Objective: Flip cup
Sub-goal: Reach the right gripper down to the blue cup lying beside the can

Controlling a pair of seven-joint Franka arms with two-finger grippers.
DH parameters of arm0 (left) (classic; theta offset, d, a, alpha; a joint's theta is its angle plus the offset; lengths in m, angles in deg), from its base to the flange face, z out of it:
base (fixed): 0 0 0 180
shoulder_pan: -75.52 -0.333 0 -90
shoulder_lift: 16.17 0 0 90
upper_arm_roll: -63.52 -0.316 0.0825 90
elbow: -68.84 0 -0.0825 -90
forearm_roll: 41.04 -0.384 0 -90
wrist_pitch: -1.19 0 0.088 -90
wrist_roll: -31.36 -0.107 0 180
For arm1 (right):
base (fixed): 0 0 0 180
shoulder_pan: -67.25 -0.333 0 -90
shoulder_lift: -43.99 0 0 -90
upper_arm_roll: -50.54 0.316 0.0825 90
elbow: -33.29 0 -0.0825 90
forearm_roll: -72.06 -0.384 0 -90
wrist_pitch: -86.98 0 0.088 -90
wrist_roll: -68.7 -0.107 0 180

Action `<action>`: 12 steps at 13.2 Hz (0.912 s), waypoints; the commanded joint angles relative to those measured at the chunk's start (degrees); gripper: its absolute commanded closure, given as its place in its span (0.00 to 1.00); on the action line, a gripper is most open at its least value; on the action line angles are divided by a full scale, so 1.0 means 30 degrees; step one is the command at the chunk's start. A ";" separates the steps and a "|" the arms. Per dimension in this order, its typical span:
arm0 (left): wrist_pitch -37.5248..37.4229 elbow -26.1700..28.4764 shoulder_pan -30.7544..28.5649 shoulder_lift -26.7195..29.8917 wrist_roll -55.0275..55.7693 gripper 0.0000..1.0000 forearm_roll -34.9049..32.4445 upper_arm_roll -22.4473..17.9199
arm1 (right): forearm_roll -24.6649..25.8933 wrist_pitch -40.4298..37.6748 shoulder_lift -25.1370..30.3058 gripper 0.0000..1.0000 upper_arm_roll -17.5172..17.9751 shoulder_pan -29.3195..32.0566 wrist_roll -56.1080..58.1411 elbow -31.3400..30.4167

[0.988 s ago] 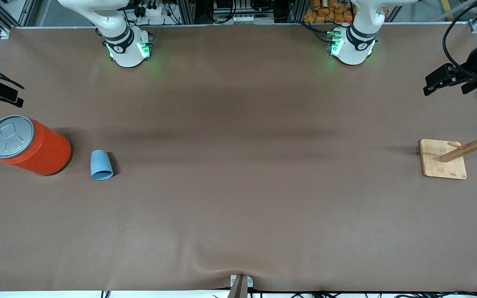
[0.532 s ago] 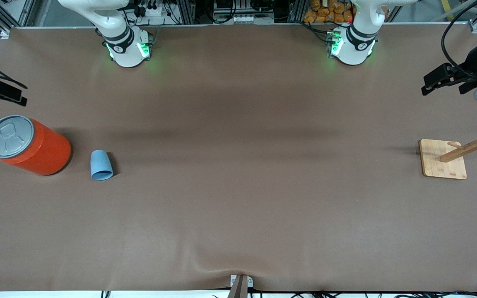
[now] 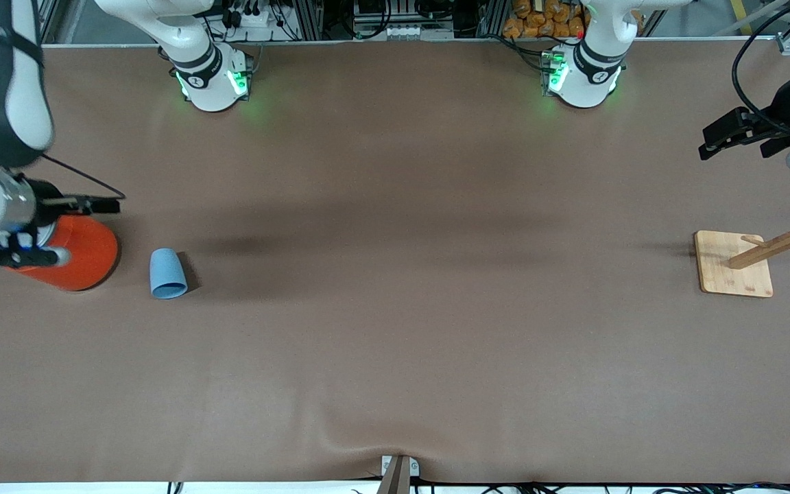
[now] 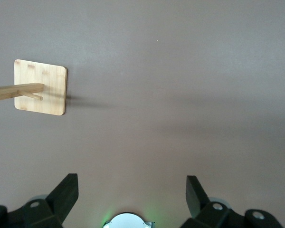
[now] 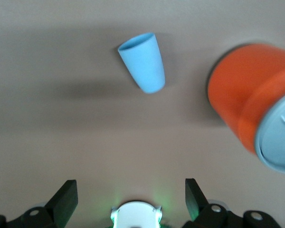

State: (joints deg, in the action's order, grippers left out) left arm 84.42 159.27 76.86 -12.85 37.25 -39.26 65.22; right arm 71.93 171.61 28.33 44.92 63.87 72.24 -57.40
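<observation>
Light-blue cup (image 3: 167,273) lying on its side beside orange can (image 3: 83,257) near the tabletop's right-arm edge, right gripper (image 5: 128,197) over the can, jaws wide, empty, left gripper (image 4: 130,194) over the left-arm edge, open, empty

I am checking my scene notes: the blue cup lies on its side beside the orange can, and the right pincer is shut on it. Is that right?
Not quite. The cup does lie on its side beside the orange can, but the right pincer is open and empty, above the table and apart from the cup. The right wrist view shows this.
</observation>
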 commanded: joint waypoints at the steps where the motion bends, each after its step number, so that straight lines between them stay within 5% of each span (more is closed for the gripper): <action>1: -0.0320 -0.0320 -0.0154 -0.0138 -0.0117 0.00 0.0257 0.0048 | -0.0220 0.3964 0.0007 0.00 -0.0059 0.0247 0.1686 -0.2978; 3: -0.0320 -0.0320 -0.0183 -0.0138 -0.0117 0.00 0.0257 0.0048 | -0.0133 0.7020 -0.0139 0.00 -0.0059 0.0190 0.2161 -0.4831; 12: -0.0349 -0.0262 -0.0183 -0.0168 -0.0175 0.00 0.0257 0.0048 | -0.0015 1.3525 -0.3917 0.00 -0.0059 0.0248 0.6024 -0.6591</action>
State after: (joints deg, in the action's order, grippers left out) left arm 84.36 159.30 76.83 -13.00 37.25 -39.26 65.19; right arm 71.96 207.25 16.84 44.60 64.08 87.19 -74.21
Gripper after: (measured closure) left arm 0.000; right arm 0.000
